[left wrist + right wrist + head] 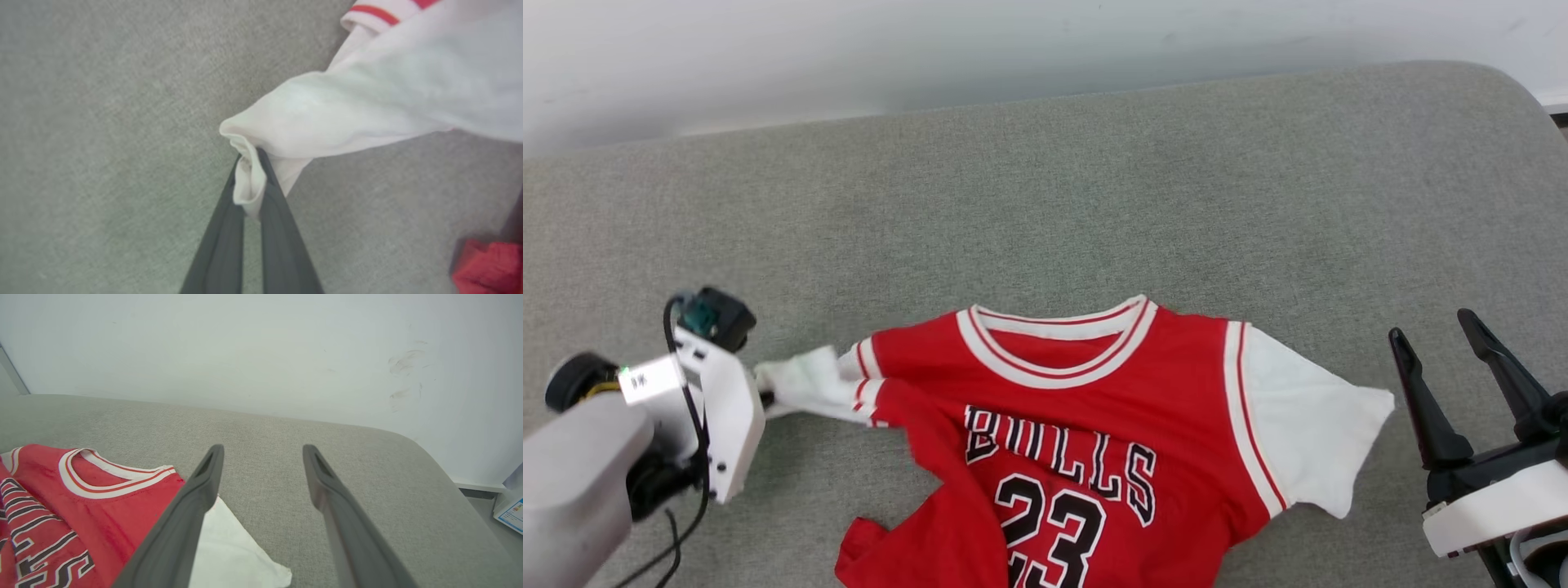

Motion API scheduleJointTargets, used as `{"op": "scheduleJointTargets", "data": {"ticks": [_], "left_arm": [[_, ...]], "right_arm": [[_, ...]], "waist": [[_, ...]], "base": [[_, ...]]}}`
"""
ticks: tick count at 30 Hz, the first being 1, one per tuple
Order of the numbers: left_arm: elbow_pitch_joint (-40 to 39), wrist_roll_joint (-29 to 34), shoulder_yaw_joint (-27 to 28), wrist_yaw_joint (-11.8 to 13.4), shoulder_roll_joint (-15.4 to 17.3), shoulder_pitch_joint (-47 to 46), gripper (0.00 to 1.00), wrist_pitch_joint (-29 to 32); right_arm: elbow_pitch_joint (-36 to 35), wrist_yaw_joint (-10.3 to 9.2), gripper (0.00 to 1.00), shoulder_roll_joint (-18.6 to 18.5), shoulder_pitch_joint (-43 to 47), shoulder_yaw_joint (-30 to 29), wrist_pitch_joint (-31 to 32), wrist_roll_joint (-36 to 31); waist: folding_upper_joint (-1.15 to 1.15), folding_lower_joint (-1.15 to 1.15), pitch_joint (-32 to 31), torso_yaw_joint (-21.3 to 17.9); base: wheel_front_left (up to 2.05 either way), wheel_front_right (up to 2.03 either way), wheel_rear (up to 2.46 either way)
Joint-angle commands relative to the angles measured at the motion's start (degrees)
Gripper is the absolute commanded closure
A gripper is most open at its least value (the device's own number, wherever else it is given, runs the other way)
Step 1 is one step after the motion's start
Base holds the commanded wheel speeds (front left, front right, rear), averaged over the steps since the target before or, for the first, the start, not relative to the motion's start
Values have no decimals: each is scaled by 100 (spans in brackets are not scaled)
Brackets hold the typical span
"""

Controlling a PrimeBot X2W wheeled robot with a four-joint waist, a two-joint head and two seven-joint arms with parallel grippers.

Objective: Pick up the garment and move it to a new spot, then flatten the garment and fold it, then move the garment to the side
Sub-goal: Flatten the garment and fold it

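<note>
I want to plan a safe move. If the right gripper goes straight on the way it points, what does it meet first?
Not the garment: the right gripper points past it, over bare cushion. Probably the wall comes first; depth is unclear.

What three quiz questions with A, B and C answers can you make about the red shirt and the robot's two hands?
1. Where does the left gripper pinch the garment?
A. collar
B. white sleeve
C. bottom hem

2. What colour is the "23"?
A. blue
B. black, outlined in white
C. yellow

3. How is the right gripper?
A. shut on the collar
B. shut on the hem
C. open and empty

Answers:
1 B: white cloth is bunched between its closed fingers.
2 B: the head view shows dark digits edged white on red.
3 C: its fingers stand apart above the grey cushion with nothing between them.
</note>
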Motion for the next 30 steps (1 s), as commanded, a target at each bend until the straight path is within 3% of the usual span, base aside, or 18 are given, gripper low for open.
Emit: {"op": "scheduleJointTargets", "data": {"ticks": [1, 6, 7, 8, 9, 22, 30], "left_arm": [[68, -10, -26, -1, -16, 137, 100, -73], [331, -369, -143, -3, -128, 720, 100, 75], [362, -440, -162, -3, -142, 787, 68, 157], [374, -449, -163, -3, -139, 767, 11, 122], [405, -468, -147, -2, -118, 725, 0, 83], [-398, -195, 35, 95, 489, -411, 0, 409], [-728, -663, -52, 137, 517, -341, 0, 1610]], "right_arm": [[23, -4, 0, -48, 29, 9, -8, 11], [85, -4, 0, -84, 83, -16, -1, 35], [101, -4, 0, -96, 98, -26, 6, 41], [110, -4, 0, -102, 107, -39, 4, 42], [111, -3, 0, -100, 117, -39, -6, 43], [185, -4, 0, -31, 358, -55, -82, 100], [122, -4, 0, -33, 232, 12, -114, 42]], "waist": [[0, 0, 0, -4], [0, 0, -80, 21], [0, 0, -115, 33], [0, 0, -151, 53], [0, 0, -191, 64], [0, 0, -591, 158], [0, 0, -426, -43]], "base": [[0, 0, 0], [0, 0, 0], [0, 0, 0], [0, 0, 0], [0, 0, 0], [0, 0, 0], [0, 0, 0]]}}
